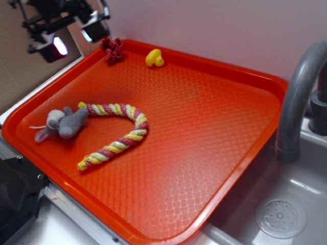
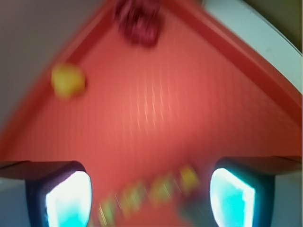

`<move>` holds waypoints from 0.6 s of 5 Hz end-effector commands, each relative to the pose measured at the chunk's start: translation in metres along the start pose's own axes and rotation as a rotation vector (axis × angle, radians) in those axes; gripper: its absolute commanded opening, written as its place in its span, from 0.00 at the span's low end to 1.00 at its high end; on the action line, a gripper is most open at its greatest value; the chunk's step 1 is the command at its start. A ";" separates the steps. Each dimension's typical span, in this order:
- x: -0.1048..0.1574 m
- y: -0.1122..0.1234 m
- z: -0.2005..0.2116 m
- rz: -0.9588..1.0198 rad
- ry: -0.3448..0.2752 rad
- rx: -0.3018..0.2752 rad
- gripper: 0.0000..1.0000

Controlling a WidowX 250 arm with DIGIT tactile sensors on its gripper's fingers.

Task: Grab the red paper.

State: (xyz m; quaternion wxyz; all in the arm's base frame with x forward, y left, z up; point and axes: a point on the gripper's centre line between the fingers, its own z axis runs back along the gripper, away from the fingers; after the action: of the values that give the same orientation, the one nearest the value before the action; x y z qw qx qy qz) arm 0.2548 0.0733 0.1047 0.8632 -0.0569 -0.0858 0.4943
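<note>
Small dark red crinkled paper wad (image 1: 111, 49): sits in the far corner of the large orange-red textured plastic tray (image 1: 204, 127), against its rim; ruffled, no clear long axis or heading. In the blurred wrist view the wad (image 2: 138, 21) lies at 12 o'clock.

Small yellow rubber duck (image 1: 155, 58): near the wad at its 3 o'clock, by the same far rim; nothing between them.

Pink, yellow and green twisted rope (image 1: 116, 133): curved, mid-tray, well apart at the wad's 6 o'clock.

Grey plush mouse (image 1: 62, 124): touching the rope's upper end.

Grey curved faucet (image 1: 296, 97): beyond the tray's right edge.

Black gripper (image 1: 76, 38): raised above the tray's far-left edge, at the wad's 9 o'clock, apart from it; fingers (image 2: 66, 196) spread wide, holding nothing.
</note>
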 end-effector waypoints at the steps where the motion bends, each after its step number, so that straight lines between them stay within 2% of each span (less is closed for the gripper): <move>1: 0.057 -0.003 -0.020 0.303 -0.141 -0.036 1.00; 2: 0.068 -0.011 -0.028 0.337 -0.144 -0.082 1.00; 3: 0.081 -0.013 -0.033 0.377 -0.168 -0.078 1.00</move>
State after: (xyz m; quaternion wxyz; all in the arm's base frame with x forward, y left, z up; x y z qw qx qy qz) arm 0.3192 0.1175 0.0637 0.7566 -0.0526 -0.1322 0.6382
